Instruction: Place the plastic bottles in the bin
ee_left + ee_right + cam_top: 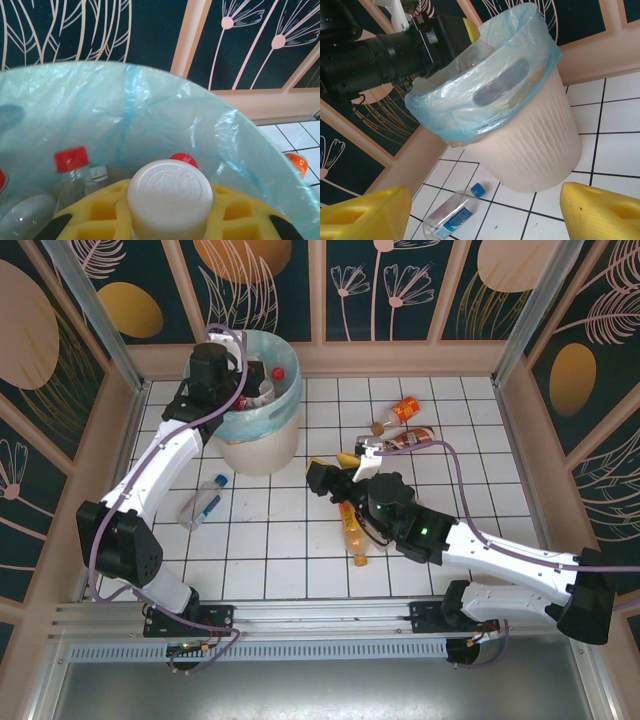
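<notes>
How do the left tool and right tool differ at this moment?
The left tool is shut on a white-capped bottle; the right tool is open and empty. The left tool is above the bin; the right tool is beside it, above the table. Both have yellow fingers.

bin [258,435]: 1 | bottles [353,535] lying on tiles [280,560]: 4 | of those, blue-capped: 1

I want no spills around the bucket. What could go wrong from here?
1. The left gripper holds a white-capped bottle over the bin, seemingly near the middle of its opening in the top view. Released nearer the rim, the bottle might clip it and fall outside.
2. The right gripper is open and points at the bin, and an orange bottle lies beside that arm. A swing could roll the bottle away.
</notes>
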